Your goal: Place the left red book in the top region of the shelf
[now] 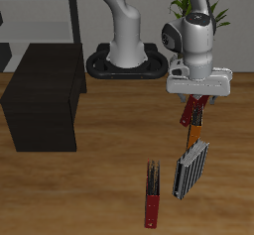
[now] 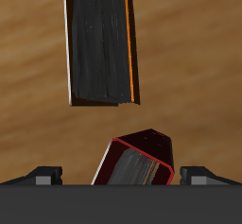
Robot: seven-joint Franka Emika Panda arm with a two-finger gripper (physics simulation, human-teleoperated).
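Robot gripper (image 1: 191,100), in the upper part of the exterior frame, reaches down over the right red book (image 1: 189,112). The book tilts under it with its upper end between the fingers. Whether the fingers are clamped on it or only bracket it cannot be told.

The wrist view shows the gripper (image 2: 121,176) with its fingers set wide and the red-edged book (image 2: 137,163) leaning between them, with no clear contact. This looks like the grasp for a lift.

Just below it in the exterior frame, an orange book (image 1: 191,168) stands with its dark page edge facing the camera. The wrist view shows this book (image 2: 99,43) lengthwise.

Only the exterior view shows the rest. A darker red book (image 1: 151,197) stands low in the frame on the wooden table (image 1: 89,189). The black shelf (image 1: 45,95) sits well apart at mid-height, across the frame, with its flat top bare.
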